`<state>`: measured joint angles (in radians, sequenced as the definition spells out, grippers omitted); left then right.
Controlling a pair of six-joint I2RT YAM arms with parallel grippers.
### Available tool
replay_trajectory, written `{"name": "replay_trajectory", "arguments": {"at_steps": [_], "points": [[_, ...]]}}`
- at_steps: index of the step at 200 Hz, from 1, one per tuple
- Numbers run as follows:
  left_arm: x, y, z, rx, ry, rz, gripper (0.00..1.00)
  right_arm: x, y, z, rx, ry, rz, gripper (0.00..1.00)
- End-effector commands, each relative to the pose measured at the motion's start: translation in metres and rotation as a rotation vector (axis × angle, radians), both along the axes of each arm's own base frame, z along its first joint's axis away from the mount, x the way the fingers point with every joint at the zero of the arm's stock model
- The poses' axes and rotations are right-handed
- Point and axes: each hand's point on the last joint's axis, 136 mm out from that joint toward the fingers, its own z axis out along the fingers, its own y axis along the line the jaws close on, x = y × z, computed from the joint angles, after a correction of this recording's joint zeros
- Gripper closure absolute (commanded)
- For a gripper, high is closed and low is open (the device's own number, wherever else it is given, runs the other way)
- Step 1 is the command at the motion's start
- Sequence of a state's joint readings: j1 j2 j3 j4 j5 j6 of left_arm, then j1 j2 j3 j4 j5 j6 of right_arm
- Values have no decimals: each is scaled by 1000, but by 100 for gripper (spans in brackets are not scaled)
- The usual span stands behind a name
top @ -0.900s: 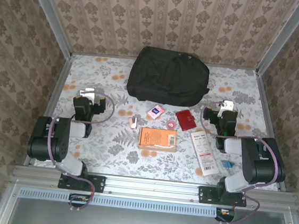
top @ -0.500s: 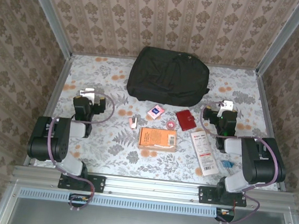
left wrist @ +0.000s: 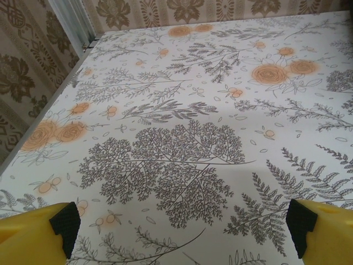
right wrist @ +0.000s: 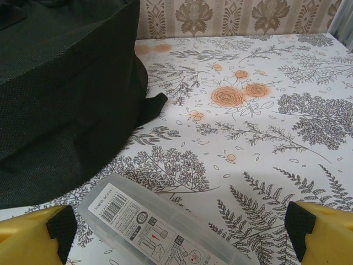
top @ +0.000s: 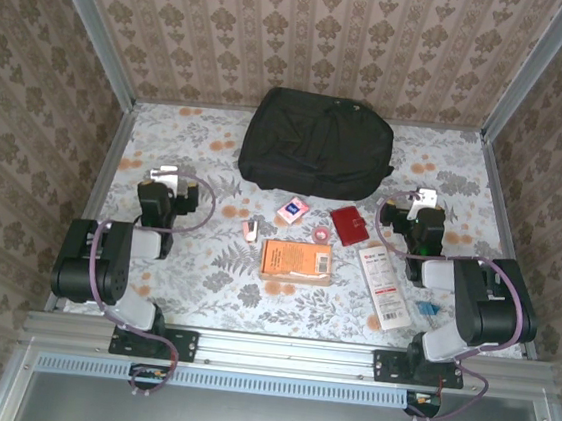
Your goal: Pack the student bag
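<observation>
– Floral worktop [top: 203, 283] between papered walls: what lies on it, counted?
– One student bag [top: 318, 144], black, lying at the upper middle of the top view. Below it are seven small things: one pink box [top: 292, 211], one red wallet [top: 348, 224], one orange box [top: 297, 260], one long white packet [top: 382, 284], one pink-and-white piece [top: 250, 230], one small pink round thing [top: 322, 235] and one blue bit [top: 424, 309] at the lower right. Two arms, one at each lower corner.
– And the bag against the fingers?
– It sits higher in the frame than both pairs, between them. The left fingers [left wrist: 65, 223] are well apart from it, to its lower left, over bare worktop. The right fingers [right wrist: 58, 226] are near its lower right corner. In the right wrist view the bag takes the upper left, and a clear plastic case lies low in the frame between the pads.
– Open or clenched?
– Both pairs are spread wide, released, gripping nothing.
</observation>
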<state>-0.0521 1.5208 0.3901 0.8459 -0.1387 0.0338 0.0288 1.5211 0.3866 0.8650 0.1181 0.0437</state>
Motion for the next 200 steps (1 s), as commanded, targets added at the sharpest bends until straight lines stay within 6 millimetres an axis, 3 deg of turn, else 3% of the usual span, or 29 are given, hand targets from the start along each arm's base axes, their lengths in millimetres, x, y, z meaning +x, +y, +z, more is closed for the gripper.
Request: {"name": "replay_trajectory", "arguments": {"at_steps": [1, 19, 28, 40, 58, 74, 91, 106, 117, 135, 152, 168, 181, 200], "points": [[-5, -6, 32, 65, -53, 2, 0, -4, 11, 23, -25, -12, 49, 0], [-11, -36, 58, 138, -71, -93, 0, -14, 21, 71, -31, -43, 25, 0], [-15, -48, 81, 139, -121, -109, 0, -21, 35, 92, 10, -78, 51, 0], [-23, -67, 113, 125, -165, -140, 0, -33, 65, 120, 33, -122, 122, 0], [-47, -109, 156, 68, -129, -340, 0, -56, 110, 154, -14, -160, 260, 0], [-67, -117, 193, -18, -137, -303, 0, -78, 135, 189, -50, -189, 343, 0], [-96, -148, 218, 12, -101, -399, 0, -100, 147, 223, -34, -200, 397, 0], [-114, -170, 226, 115, -56, -455, 0, -107, 127, 249, 86, -182, 239, 0], [-116, -175, 230, 174, -9, -454, 0, -111, 111, 257, 211, -114, 127, 0], [-112, -155, 236, 164, 128, -322, 0, -118, 108, 259, 273, -41, 103, 0], [-101, -148, 232, 47, 171, -234, 0, -110, 114, 260, 314, -62, 165, 0], [-96, -154, 225, -116, 214, -246, 0, -86, 110, 240, 410, 98, 152, 0], [-90, -152, 218, -225, 247, -234, 0, -65, 108, 210, 427, 284, 126, 0], [-87, -155, 210, -354, 305, -247, 0, -31, 99, 176, 401, 388, 49, 0]]}}
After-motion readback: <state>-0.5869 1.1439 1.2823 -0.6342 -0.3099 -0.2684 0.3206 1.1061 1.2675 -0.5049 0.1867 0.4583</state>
